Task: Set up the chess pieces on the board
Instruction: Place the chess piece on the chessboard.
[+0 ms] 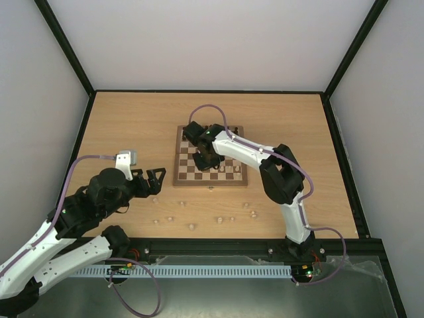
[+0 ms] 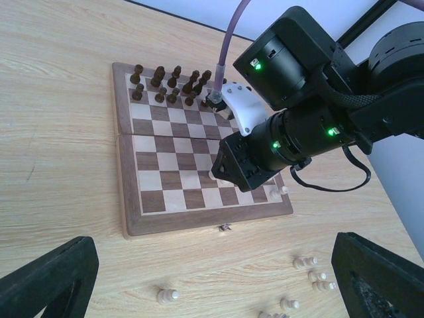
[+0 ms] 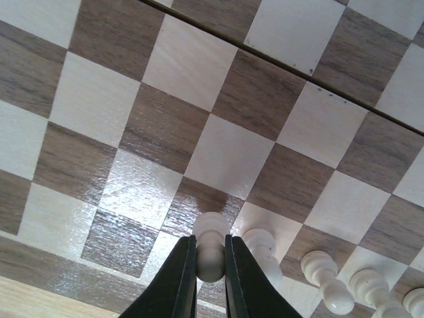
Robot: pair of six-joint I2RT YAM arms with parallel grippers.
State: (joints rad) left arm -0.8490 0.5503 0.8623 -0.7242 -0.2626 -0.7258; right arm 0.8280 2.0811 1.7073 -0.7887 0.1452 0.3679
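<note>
Two black fingers [image 3: 175, 281] of your right gripper [image 3: 211, 265] are pinched tight on one pale pawn [image 3: 211, 233]. It is smooth turned wood with a round head, clamped just below the head. You cannot tell from the wrist view whether its base touches the square.

It sits over the rows nearest the 6 o'clock edge of the board [image 1: 179, 179], as the top camera sees it.

Board: flat wooden square, checkered dark brown and cream. The grain is plain and there is a glossy sheen on the squares under the wrist camera. It has a brown border, and a small metal latch [image 2: 225, 228] sits mid-way along the 6 o'clock edge.

At the pawn's 3 o'clock in the right wrist view runs a row of pale pieces [image 3: 324, 275], lathe-turned with knobbed tops. The nearest stands just beside the right-hand finger.

Dark pieces [image 2: 169, 83], small brown turned shapes, stand upright in two rows along the board's 12 o'clock edge.

Your left gripper [image 1: 147, 180] has its jaws spread wide with nothing between them. The fingers are matte black and wedge-shaped. It hovers above the table [image 1: 132, 126] at the board's 8 o'clock, apart from the board.

Loose pale pieces [image 1: 218, 219] are scattered on the light wood-grain tabletop at the board's 6 o'clock, some of them close together. Several lie on their sides.
</note>
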